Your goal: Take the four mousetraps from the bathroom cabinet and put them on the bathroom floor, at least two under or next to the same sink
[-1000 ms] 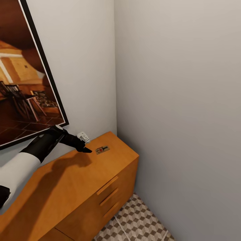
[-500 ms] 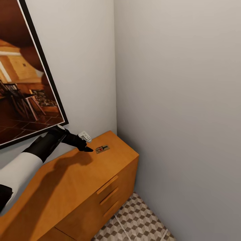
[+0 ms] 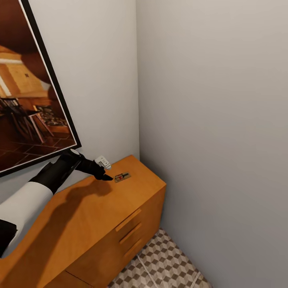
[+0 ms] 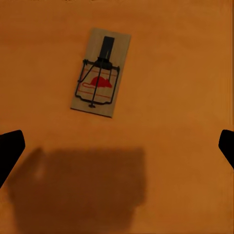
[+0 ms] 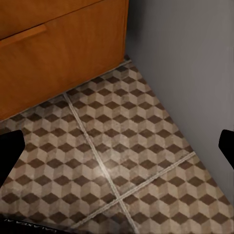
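A single mousetrap (image 3: 122,176) lies flat on the top of the cabinet (image 3: 100,212), near the far end of that top, close to the corner where the two pale walls meet. From the left wrist view the mousetrap (image 4: 101,71) shows as a small wooden slab with a dark wire frame, a black tab at one end and a red mark in the middle, resting slightly askew on the orange-brown wood.

The left gripper (image 3: 105,176) hangs just above the cabinet top, its dark tip right beside the mousetrap and not touching it. Its jaws stand wide: in the left wrist view the two black fingertips (image 4: 9,151) sit at opposite edges with bare wood and the arm's shadow between them, and nothing is held.

The right gripper (image 5: 117,148) points down at the bathroom floor (image 5: 122,161), where the cube-patterned tiles meet the cabinet's drawer front (image 5: 58,53) and the grey wall. Its jaws are spread wide too, with nothing between them.

A large framed picture (image 3: 28,92) of a dark wooden interior hangs on the wall above the cabinet, behind the left arm
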You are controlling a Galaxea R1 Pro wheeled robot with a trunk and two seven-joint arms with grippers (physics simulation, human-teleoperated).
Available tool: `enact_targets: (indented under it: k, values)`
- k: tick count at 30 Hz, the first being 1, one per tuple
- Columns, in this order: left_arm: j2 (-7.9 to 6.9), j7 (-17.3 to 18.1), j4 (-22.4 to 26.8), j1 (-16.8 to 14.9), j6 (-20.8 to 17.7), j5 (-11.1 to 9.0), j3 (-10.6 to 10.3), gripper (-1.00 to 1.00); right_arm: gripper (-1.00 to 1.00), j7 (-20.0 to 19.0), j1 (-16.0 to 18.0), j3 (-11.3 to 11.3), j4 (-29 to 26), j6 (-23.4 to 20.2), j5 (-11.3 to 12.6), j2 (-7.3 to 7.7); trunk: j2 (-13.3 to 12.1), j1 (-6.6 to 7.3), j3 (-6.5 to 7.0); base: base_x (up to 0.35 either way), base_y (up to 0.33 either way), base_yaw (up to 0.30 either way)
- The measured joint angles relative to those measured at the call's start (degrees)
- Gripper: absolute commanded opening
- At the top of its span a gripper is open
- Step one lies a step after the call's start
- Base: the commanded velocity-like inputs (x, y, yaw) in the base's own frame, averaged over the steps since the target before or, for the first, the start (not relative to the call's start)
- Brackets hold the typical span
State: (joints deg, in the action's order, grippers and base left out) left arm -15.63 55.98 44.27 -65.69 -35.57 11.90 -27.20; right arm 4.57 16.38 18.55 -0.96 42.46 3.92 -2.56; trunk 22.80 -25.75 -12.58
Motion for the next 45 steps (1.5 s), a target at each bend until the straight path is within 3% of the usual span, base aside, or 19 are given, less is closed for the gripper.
enact_targets:
  k: [45]
  values:
    - [0.94, -0.1, 0.4, 0.0, 0.0, 0.0, 0.3, 1.00, 1.00, 0.0, 0.0, 0.0, 0.0, 0.0, 0.0, -0.05, 0.0, 0.00, -3.88, 0.000, 0.000, 0.000]
